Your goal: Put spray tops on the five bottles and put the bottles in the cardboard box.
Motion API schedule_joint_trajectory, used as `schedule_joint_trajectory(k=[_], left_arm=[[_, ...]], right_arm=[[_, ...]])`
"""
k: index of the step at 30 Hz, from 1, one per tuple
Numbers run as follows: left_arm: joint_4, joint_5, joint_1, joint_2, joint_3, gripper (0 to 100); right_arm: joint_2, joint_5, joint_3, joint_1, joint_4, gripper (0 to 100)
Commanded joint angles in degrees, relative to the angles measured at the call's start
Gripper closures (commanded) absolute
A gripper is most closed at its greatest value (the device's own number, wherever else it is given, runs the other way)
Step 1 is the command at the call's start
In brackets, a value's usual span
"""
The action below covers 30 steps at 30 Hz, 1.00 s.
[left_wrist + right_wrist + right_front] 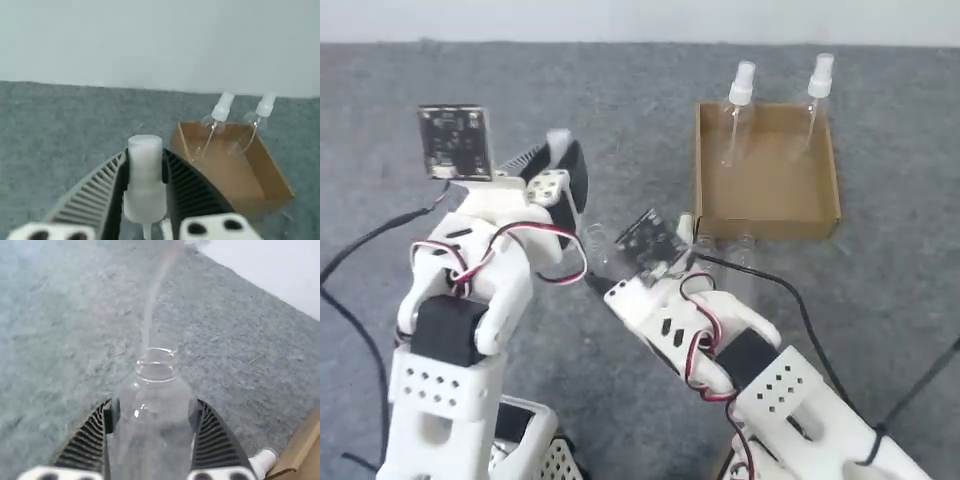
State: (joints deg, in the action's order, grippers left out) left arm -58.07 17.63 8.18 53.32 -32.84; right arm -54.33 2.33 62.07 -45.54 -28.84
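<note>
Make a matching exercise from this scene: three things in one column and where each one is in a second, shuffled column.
1. spray top
2. uncapped bottle
3. two capped bottles

A. inside the cardboard box
B. clamped in the left end effector
C. clamped in the right end effector

Pairs: 1-B, 2-C, 3-A

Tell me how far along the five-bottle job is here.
Done: two capped bottles sit in the cardboard box. In hand: the left gripper clamps a spray top, its tube at the mouth of the open bottle gripped by the right gripper. Left: seat this top, box that bottle, then do the remaining bottles.
</note>
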Motion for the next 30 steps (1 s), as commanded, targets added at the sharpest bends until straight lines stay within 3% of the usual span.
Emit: schedule_joint_trajectory(k=[1, 8, 14, 20, 30], left_arm=[[-1.4, -3.7, 0.3, -0.1, -1.5, 99], [-0.8, -5.3, 6.3, -0.1, -5.9, 99], [-3.1, -5.3, 5.0, 0.0, -5.6, 98], [-4.0, -5.3, 5.5, 4.1, -8.6, 87], [-3.8, -7.3, 2.8, 11.4, -5.9, 86]], right_arm=[[-2.3, -1.6, -0.6, 1.8, 1.8, 99.2], [-2.2, -1.6, -0.4, 1.6, 1.3, 99.2], [-2.3, -1.5, 1.2, 1.7, 1.9, 99.2], [-2.3, -1.5, 3.3, 1.8, 7.0, 99.2], [-2.3, -1.5, 4.4, 1.1, 5.3, 99.2]])
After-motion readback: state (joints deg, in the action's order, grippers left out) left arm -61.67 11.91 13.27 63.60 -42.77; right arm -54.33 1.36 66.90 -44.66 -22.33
